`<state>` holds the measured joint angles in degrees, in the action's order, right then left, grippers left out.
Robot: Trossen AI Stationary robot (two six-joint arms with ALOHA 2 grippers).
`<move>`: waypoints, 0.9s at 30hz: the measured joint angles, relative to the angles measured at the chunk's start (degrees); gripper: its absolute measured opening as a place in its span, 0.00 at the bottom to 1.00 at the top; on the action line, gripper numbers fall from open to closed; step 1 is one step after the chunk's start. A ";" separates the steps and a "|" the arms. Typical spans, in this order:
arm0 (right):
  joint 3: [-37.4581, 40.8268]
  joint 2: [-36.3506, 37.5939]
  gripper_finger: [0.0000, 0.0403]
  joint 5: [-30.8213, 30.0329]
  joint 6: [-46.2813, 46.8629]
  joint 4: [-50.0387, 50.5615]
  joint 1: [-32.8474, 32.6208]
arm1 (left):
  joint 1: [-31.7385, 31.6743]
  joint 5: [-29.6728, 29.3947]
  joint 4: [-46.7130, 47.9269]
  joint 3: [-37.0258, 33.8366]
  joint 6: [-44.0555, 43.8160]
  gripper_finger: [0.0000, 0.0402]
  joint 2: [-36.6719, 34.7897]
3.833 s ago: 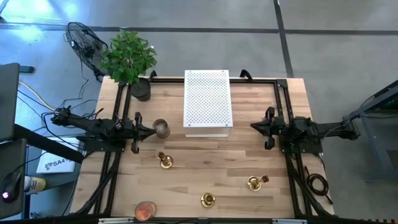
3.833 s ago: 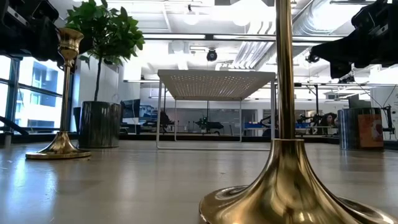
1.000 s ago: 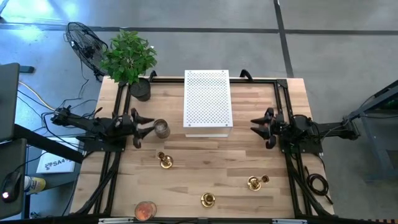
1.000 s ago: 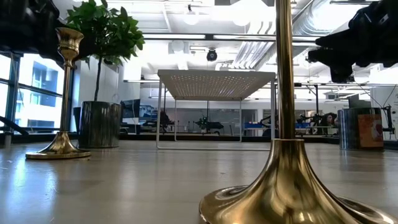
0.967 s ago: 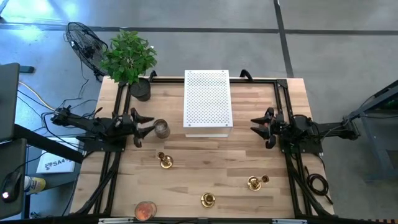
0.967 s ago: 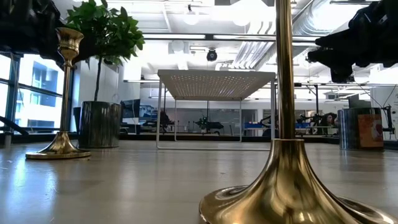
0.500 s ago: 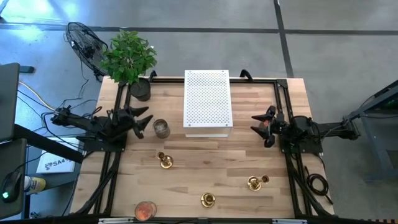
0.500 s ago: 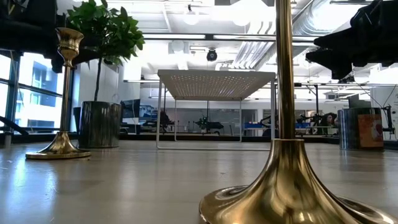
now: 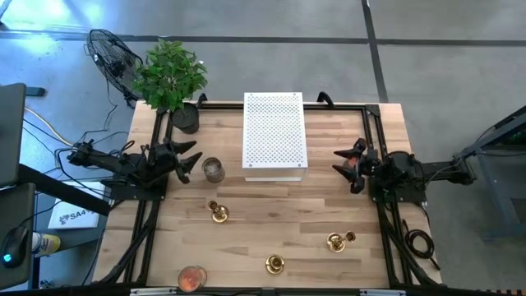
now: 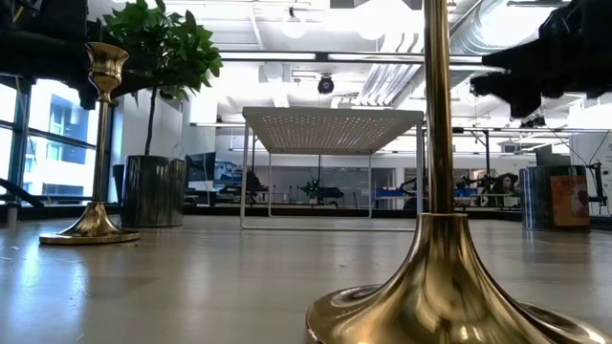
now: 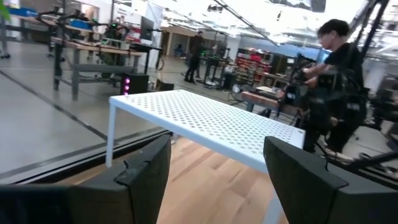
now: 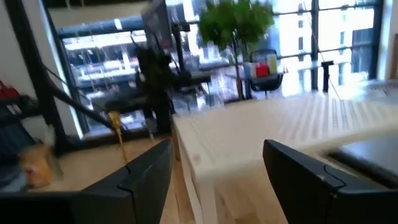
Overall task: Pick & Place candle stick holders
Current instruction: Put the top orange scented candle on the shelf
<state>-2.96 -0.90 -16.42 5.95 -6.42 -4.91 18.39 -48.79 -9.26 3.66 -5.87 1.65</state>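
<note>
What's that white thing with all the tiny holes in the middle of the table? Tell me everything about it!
The white perforated stand is like a little table: a flat rectangular top full of tiny holes, on thin white legs. It looks like painted metal. It stands upright at the back middle of the wooden table, nothing on top. Neither the left hand nor the right hand touches it.

Low view: nearest candle stick holder (image 10: 439,239) cut off at top and bottom edges, cup not seen. Right gripper (image 10: 497,78) runs off the pic's edge, fingers not readable there. Right wrist view: blurred throughout, white perforated block (image 12: 261,146) smeared, far candle stick holder (image 12: 116,132) just a thin gold streak. High view: holders too small for detail.
</note>
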 joint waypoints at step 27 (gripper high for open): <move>-51.96 -41.41 0.60 -28.67 4.69 56.40 0.00 | 0.00 3.91 3.26 0.07 4.22 0.63 0.00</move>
<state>-54.92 -42.31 -45.10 10.63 49.98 -4.91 18.39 -44.88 -6.00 3.73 -1.65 1.65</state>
